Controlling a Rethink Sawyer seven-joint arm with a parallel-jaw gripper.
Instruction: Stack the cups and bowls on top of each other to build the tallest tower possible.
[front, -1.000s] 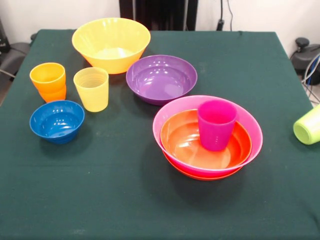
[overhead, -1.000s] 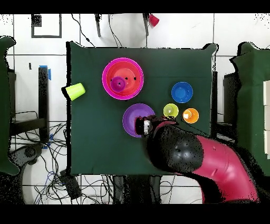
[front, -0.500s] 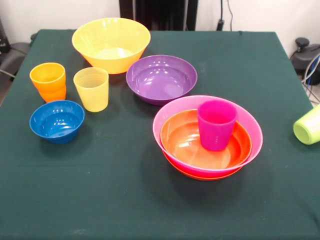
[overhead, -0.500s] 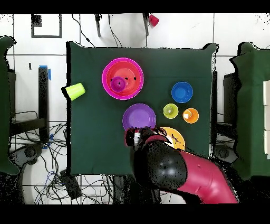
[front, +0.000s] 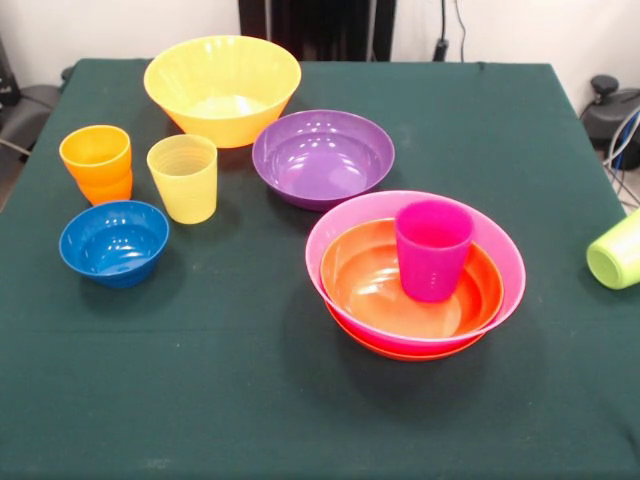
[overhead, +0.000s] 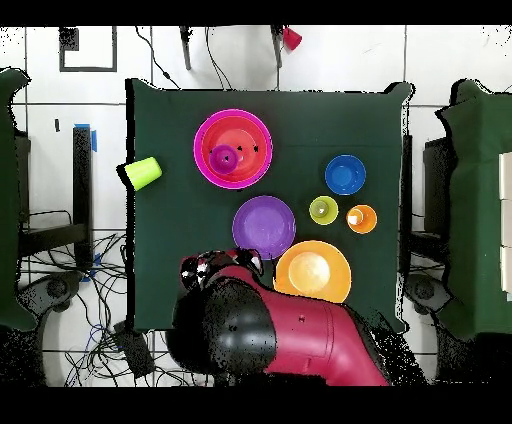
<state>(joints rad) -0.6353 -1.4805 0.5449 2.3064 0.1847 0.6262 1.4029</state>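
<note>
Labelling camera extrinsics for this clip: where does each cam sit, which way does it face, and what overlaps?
Front view: across the table from the robot, angled down at the green table; no part of the robot shows.
Overhead view: above, looking straight down; the red and black arm enters at the bottom edge.
Shared: purple bowl, pink bowl, lime green cup, turned half round between views.

stack (front: 415, 275): cup (front: 432, 248) in my nested bowls | mid-sized bowl (front: 322, 155) just behind stack | deep bowl (front: 222, 88) behind-left | two cups (front: 184, 177) left, small bowl (front: 113, 241) before them | one cup (front: 617, 251) at table's right edge
</note>
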